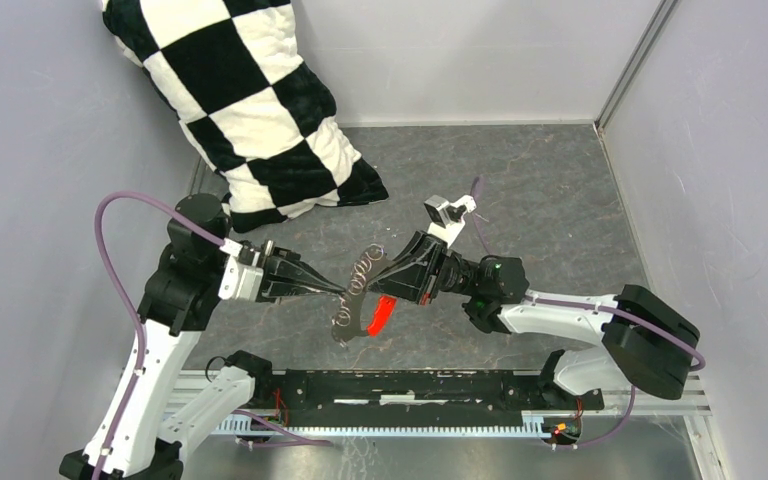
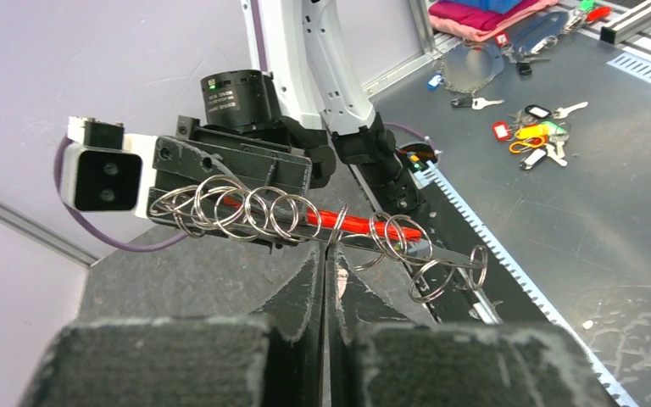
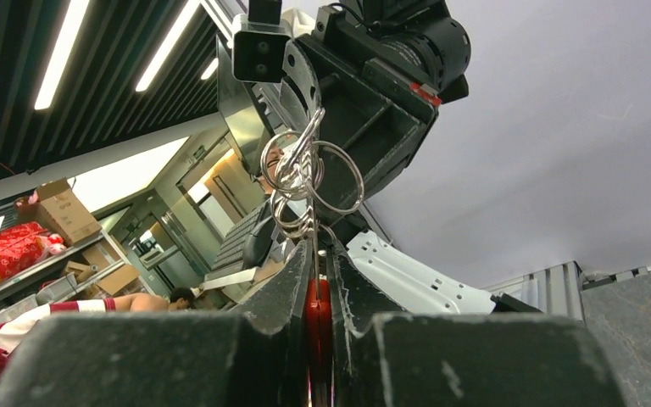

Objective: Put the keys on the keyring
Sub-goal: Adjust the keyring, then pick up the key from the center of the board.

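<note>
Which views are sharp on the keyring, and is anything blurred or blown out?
Top external: evenly lit, keyring small but sharp. Left wrist: its rings crisp, the left gripper's fingers blurred up close. Right wrist: ceiling lights blown out, the right gripper's fingers dark and soft, rings sharp.

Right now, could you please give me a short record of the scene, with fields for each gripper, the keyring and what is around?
Left gripper: shut on the keyring, at its metal part
Right gripper: shut on the keyring, at the red tag
Keyring position: in the air between both grippers, above the table
Rings: several, silvery, linked in a row
Keys: none seen on the keyring
Around: checkered pillow, far left
</note>
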`<state>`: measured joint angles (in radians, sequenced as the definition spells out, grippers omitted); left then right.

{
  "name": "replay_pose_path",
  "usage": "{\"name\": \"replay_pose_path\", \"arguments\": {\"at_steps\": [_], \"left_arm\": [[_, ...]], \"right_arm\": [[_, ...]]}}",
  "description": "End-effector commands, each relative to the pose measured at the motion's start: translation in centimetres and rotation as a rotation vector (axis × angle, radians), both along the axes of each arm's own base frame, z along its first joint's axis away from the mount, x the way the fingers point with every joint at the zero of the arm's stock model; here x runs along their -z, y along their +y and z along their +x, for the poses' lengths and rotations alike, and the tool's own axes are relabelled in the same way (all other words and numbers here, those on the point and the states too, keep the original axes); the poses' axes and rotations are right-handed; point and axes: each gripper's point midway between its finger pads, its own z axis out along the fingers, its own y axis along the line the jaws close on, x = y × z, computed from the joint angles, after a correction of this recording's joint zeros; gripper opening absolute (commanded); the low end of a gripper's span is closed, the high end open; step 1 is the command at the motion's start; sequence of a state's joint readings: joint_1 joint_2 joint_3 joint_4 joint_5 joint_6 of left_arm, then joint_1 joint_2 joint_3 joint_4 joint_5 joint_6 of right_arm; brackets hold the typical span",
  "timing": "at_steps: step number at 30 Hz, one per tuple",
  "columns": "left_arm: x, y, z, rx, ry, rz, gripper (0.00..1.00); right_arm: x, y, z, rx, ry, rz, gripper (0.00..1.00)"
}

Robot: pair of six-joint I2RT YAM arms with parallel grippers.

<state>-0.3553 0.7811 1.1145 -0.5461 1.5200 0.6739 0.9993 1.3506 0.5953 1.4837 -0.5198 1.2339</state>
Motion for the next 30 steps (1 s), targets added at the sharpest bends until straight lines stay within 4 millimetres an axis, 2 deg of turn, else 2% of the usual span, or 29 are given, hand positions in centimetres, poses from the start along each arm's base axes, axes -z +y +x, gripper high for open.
{"name": "replay_pose_path", "arguments": {"at_steps": [1,8,15,18,22,27,30], "left_arm": [[-0.6,-0.2,0.2,0.008,0.043,0.013,0.02],[-1.2,-0.1,-0.1,0.024,0.044,0.010,0.02],[-2.3,0.0,-0.5,0.032,0.010,-0.004,0.02],[-2.7,0.1,-0.7,0.035,0.006,-0.006,0.02],[-2.9,0.2,-1.0,0.032,0.001,-0.008,0.02],[-2.7,0.3,-1.2,0.032,0.003,-0.007,0.02],[-2.6,0.3,-1.2,0.031,0.001,-0.007,0.02]], "right_arm": [[-7.8,-6.3,-4.6,-0.006,-0.318,0.444,0.03],[-8.8,-6.7,-5.3,-0.012,-0.370,0.472,0.02],[-8.2,-6.5,-4.6,0.015,-0.334,0.460,0.02],[-7.8,-6.2,-4.3,0.009,-0.317,0.446,0.27],[-6.9,-6.1,-4.0,0.010,-0.296,0.418,0.46],[-5.3,-7.3,-3.7,0.053,-0.296,0.373,0.61],[-3.3,-7.3,-2.7,0.112,-0.314,0.270,0.68]]}}
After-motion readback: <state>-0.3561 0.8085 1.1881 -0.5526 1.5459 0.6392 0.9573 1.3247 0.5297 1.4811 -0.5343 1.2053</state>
